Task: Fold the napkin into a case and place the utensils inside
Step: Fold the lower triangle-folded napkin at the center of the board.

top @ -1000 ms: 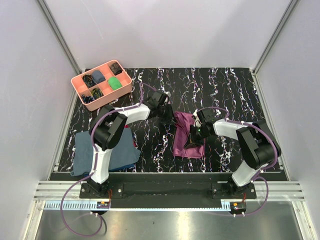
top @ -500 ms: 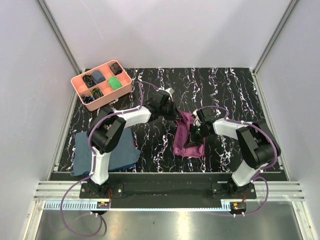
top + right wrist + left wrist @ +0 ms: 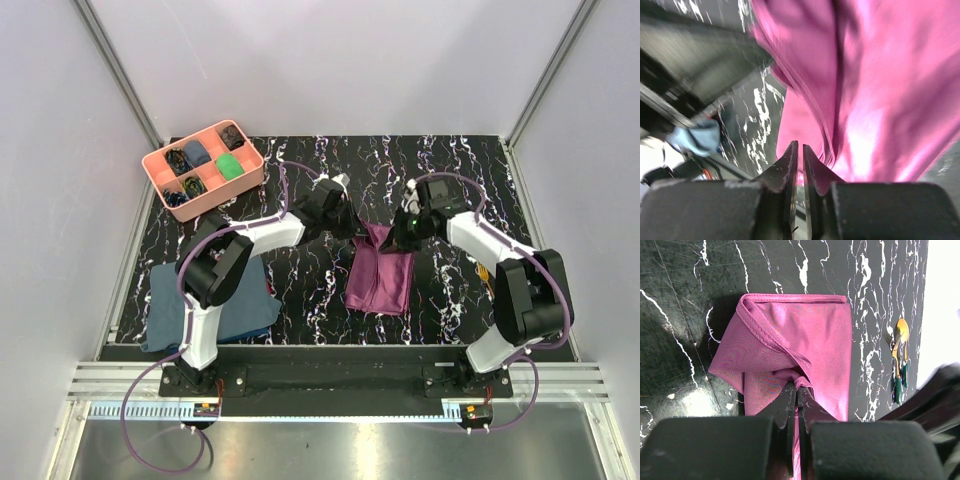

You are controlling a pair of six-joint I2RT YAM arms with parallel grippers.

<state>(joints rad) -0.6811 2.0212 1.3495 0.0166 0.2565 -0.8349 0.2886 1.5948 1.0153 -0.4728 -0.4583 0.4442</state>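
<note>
Napkin [image 3: 380, 285]: partly folded into oblong, lying on marble table [image 3: 450, 170], far end bunched. Left gripper [image 3: 797, 388]: at napkin's far-left corner, jaws clamped tight on raised fold of cloth. Right gripper [image 3: 798, 146]: over napkin's far-right corner, jaws nearly together with thin slit between. View blurred, so cannot tell whether cloth is caught. Utensils [image 3: 899, 367]: lying together right of napkin, apart from it.

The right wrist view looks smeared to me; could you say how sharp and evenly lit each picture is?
Right wrist view: napkin and background streaked with motion blur, only the fingers crisp. Left wrist view: sharp on the utensils, glare patch on the table, right edge blown out. Top external view: sharp, evenly lit.
</note>
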